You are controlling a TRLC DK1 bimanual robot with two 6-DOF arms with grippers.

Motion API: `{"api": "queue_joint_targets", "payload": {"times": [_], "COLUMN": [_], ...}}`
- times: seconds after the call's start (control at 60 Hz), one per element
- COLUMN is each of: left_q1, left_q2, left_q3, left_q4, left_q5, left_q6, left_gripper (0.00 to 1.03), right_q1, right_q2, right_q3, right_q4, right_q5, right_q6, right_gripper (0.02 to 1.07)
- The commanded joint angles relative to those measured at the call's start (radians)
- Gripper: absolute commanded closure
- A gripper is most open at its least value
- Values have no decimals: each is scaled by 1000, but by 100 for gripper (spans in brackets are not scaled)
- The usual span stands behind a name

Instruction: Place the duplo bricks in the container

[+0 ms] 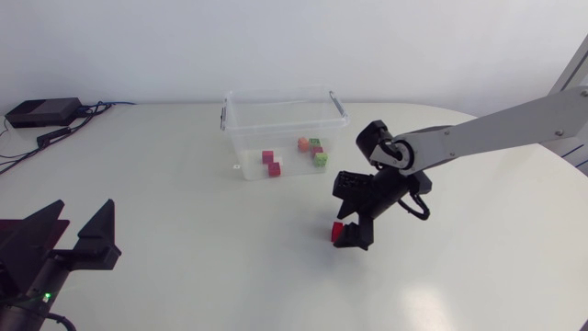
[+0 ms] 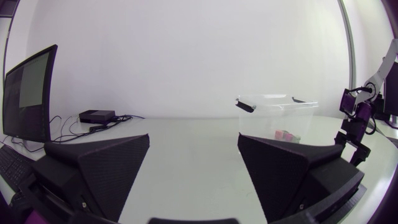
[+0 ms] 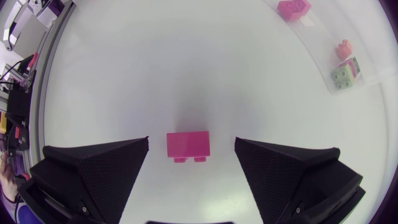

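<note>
A clear plastic container (image 1: 283,118) stands at the table's middle back with several duplo bricks inside, red (image 1: 268,157), orange (image 1: 302,143) and green (image 1: 320,158). One loose pink-red brick (image 3: 188,145) lies on the table in front of it, between the spread fingers of my right gripper (image 3: 191,171), which is open and touches nothing. In the head view that brick (image 1: 338,230) peeks out beside the right gripper (image 1: 353,233). My left gripper (image 1: 69,237) rests open at the table's near left, holding nothing; in its own view the left gripper (image 2: 193,168) faces the container (image 2: 277,115).
A black box (image 1: 41,112) with cables lies at the back left of the table. The container's bricks (image 3: 345,71) show ahead and to the side of the right gripper.
</note>
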Motion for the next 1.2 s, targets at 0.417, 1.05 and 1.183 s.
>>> {"api": "queue_joint_targets", "payload": {"times": [0.417,1.05,1.183], "left_q1": [6,6,6], "left_q2": [-7,-9,-7], "left_q3": [-19,-19,-19], "left_q4": [12,12,12], "left_q5": [1,1,1], "left_q6": [6,6,6], "left_gripper": [4,4,4], "right_q1": [36,10,10], "right_q2": [1,-118,-55], "right_q3": [-71,461,545], "right_q4": [115,-17,99], "right_q5": [46,69,96], "right_q6": [38,319,420], "right_gripper": [85,84,83]}}
